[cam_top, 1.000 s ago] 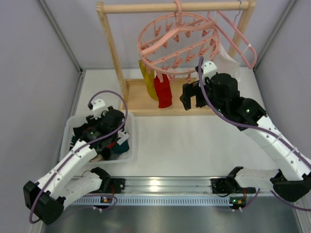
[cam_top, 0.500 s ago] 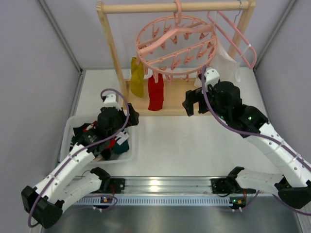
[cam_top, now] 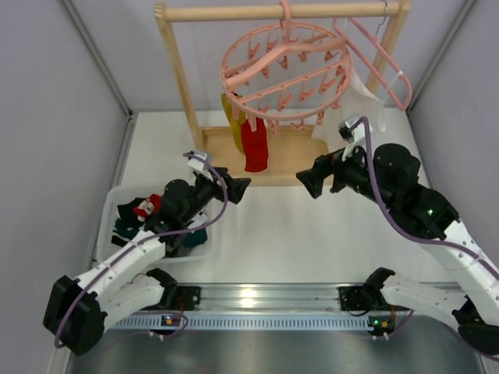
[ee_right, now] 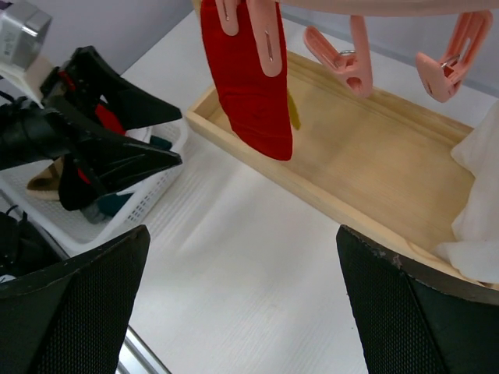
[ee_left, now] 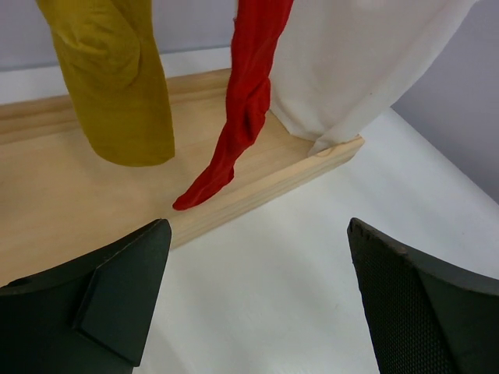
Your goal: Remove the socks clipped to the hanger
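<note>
- My left gripper (cam_top: 238, 189) swung up from the bin (cam_top: 117, 192); it and my right gripper (cam_top: 308, 181) gape wide, empty.
- Red sock (cam_top: 253, 146) and yellow sock (cam_top: 231, 117) dangle under the hanger (cam_top: 284, 70) (both clipped).
- Limp, light: I'd pinch mid-length, tug downward.

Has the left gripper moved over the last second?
Yes. The left gripper has left the white bin, where it hovered before, and swung right and away from the arm bases, toward the wooden rack base, jaws open.
</note>
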You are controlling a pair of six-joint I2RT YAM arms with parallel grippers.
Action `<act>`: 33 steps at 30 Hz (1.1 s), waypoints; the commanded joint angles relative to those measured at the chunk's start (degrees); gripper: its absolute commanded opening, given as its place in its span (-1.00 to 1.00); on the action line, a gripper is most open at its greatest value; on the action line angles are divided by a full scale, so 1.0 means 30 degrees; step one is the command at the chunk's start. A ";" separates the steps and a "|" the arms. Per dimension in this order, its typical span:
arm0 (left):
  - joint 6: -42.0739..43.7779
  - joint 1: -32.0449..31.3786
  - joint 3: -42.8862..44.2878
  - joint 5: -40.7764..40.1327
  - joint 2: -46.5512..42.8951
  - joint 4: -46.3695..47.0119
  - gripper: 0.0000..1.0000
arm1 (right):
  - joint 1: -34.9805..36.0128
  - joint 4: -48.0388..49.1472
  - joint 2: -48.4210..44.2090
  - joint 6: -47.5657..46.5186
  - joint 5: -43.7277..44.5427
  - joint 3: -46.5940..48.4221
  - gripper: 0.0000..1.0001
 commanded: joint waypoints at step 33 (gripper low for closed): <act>0.2736 -0.0957 0.3584 -0.2697 0.8464 0.9123 -1.00 | -0.0260 0.5234 -0.3653 0.1869 -0.1562 -0.2411 0.99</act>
